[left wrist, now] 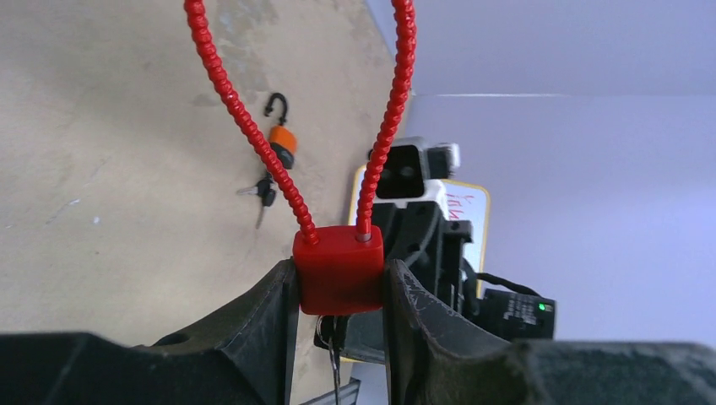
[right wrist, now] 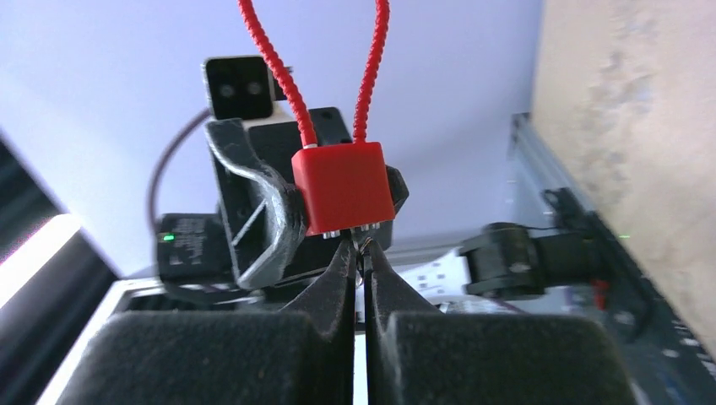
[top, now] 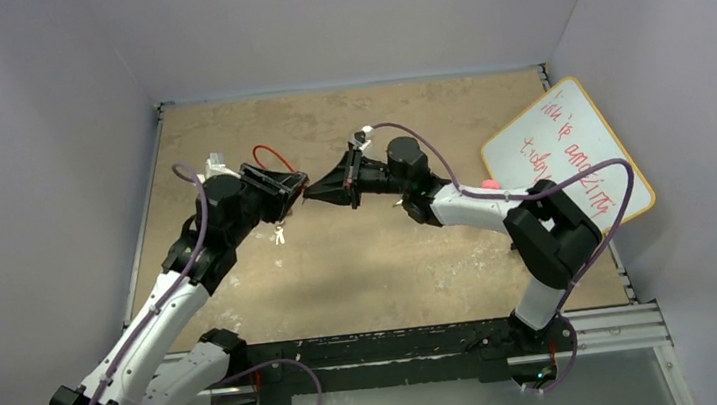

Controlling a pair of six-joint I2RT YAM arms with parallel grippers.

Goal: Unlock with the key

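A red padlock (left wrist: 339,272) with a red cable shackle (left wrist: 245,118) is clamped between my left gripper's (left wrist: 338,283) fingers and held above the table. In the top view the left gripper (top: 293,191) and right gripper (top: 319,192) meet tip to tip, with the cable loop (top: 274,156) behind. My right gripper (right wrist: 364,250) is shut on a thin key (right wrist: 365,246) right at the underside of the padlock (right wrist: 344,186). The key and its ring (left wrist: 333,333) show under the lock body. How deep the key sits cannot be told.
A small orange padlock (left wrist: 282,138) with loose keys (left wrist: 263,192) lies on the tan table (top: 371,261); it shows as a small object (top: 279,234) below the left gripper. A whiteboard with red writing (top: 570,150) leans at the right wall.
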